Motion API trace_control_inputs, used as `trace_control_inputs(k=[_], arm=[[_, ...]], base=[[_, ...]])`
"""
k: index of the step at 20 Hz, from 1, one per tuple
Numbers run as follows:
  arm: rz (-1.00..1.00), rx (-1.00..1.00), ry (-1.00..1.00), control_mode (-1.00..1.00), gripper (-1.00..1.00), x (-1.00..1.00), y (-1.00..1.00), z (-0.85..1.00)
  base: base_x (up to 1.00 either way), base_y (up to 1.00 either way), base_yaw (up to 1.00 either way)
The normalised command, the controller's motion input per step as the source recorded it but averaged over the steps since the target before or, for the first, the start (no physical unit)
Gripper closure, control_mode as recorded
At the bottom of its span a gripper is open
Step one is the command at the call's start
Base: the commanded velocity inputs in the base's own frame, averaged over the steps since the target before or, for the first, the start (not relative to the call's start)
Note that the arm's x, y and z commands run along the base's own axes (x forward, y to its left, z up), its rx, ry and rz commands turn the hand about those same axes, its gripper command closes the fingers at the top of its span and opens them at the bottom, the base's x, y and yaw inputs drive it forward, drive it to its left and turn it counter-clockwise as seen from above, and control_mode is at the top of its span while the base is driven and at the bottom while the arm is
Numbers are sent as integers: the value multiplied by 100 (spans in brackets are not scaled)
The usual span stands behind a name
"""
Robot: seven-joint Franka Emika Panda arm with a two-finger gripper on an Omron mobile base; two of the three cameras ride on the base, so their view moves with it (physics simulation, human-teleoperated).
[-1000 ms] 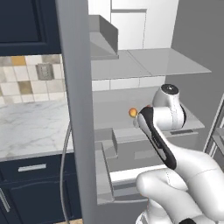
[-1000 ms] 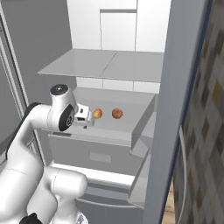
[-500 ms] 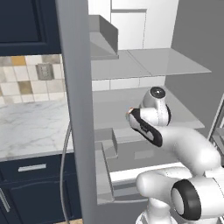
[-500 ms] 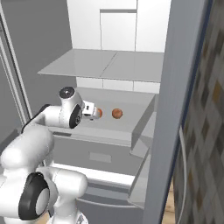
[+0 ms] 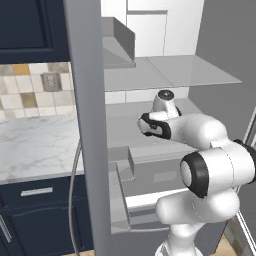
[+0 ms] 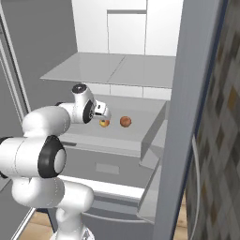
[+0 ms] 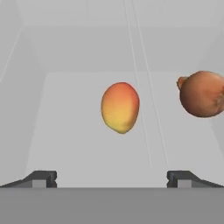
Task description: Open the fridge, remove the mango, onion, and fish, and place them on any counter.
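Note:
The fridge stands open, and my arm reaches onto its middle shelf. On that shelf lies the mango, orange-red over yellow, straight ahead of my gripper and a short way off. The gripper's jaws are wide open and hold nothing. To the right of the mango sits the brown onion. From the right base view, the gripper hovers just above and in front of the mango, with the onion beside it. The fish is out of view.
The grey fridge door stands edge-on to the left of my arm, and the other door stands on the right. An upper shelf hangs close above my hand. Left of the fridge, a marble worktop tops navy cabinets.
My arm has stretched further into the fridge, and the hand has swung towards the mango. The jaws stayed open. The mango and onion have not moved.

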Motion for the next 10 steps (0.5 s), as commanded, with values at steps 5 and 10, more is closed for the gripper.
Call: trace_control_inputs(k=[5,10], arm=[[-1,0,0,-100,-100,35,-11,-47],[0,0,0,-100,-100,44,-12,-27]], base=[[0,0,0],[0,0,0]])
